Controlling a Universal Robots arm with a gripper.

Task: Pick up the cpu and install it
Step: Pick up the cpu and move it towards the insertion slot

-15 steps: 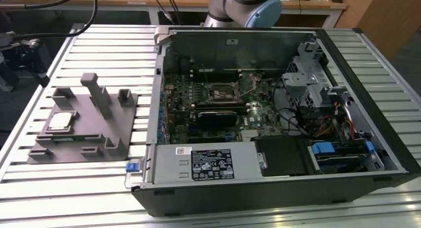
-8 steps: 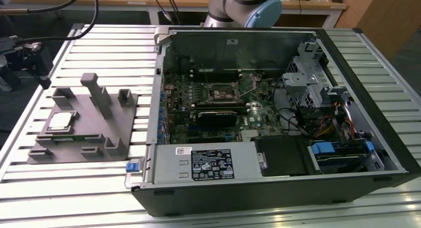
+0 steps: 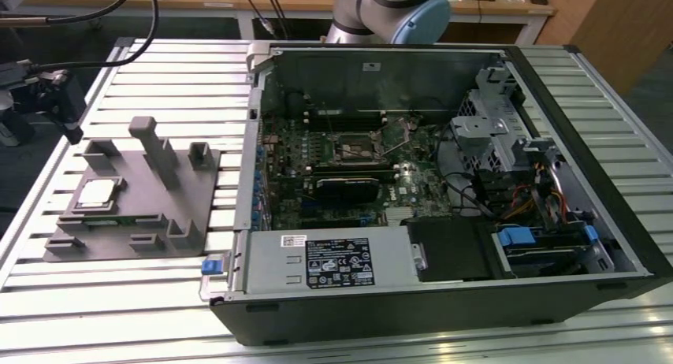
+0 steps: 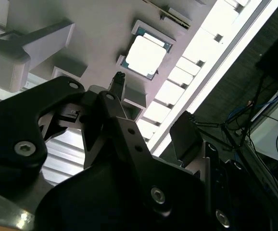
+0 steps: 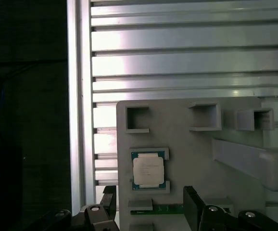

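Small square silver-topped cpu (image 5: pixel 148 171) seated near grey plastic tray's (image 5: pixel 196 154) edge, black metal gripper (image 5: pixel 149 193) spread empty, clear of it

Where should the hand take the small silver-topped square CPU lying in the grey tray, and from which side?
Probably by two opposite pale edges of the small silver-topped square cpu, from straight above: it lies flat, face up, in the grey plastic tray.

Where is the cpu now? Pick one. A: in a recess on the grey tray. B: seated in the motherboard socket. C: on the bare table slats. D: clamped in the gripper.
A: in the first wrist view the cpu lies in a recess of the grey tray, and the open gripper is empty.
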